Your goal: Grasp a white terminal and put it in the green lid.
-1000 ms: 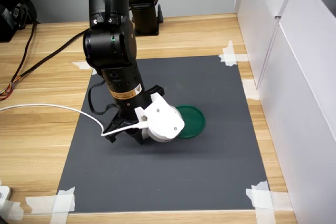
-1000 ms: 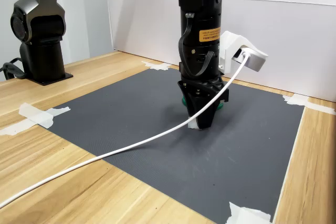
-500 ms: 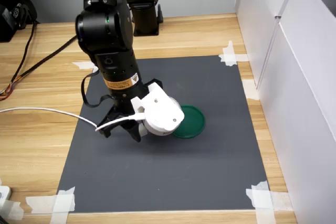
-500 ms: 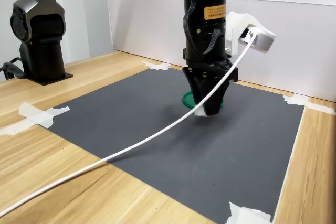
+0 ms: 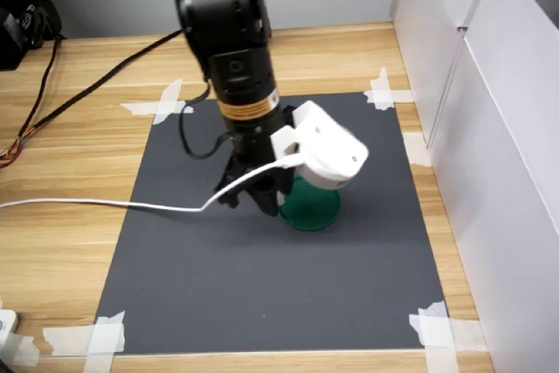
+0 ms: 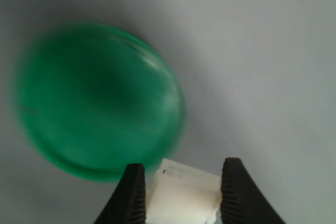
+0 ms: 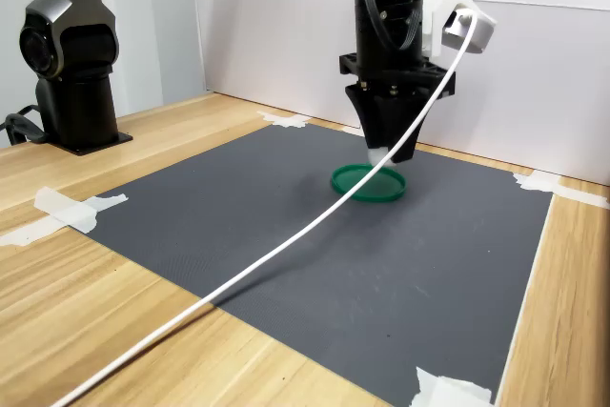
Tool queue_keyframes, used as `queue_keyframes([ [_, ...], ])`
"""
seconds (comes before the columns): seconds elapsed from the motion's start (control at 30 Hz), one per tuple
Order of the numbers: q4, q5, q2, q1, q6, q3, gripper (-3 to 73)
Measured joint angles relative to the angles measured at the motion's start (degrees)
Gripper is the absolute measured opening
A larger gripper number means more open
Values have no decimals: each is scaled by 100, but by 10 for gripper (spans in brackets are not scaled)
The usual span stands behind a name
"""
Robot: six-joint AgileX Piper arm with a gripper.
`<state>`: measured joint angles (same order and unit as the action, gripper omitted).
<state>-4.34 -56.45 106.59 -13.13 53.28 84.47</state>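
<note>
While my pincer grips the terminal above the lid edge, I should centre before releasing.

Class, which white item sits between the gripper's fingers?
The small white plastic terminal block, unlike the flat white tape strips at the dark mat's corners.

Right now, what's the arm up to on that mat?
The tool is shut on the white terminal and holds it up off the mat, above the green lid. In the wrist view the terminal sits at the lid's edge, not yet over its middle. The lid lies flat on the mat with nothing in it, so the drop has not been made.
</note>
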Motion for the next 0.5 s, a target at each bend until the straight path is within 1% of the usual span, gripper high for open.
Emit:
queue_keyframes([
  [0.13, 0, -81, -17, -389, -40, 0, 335],
  [0.27, 0, -105, -17, -663, -96, 0, 335],
  [0.37, 25, -105, -17, -774, -193, 0, 335],
  [0.5, 223, -109, 27, -798, -375, 0, 335],
])
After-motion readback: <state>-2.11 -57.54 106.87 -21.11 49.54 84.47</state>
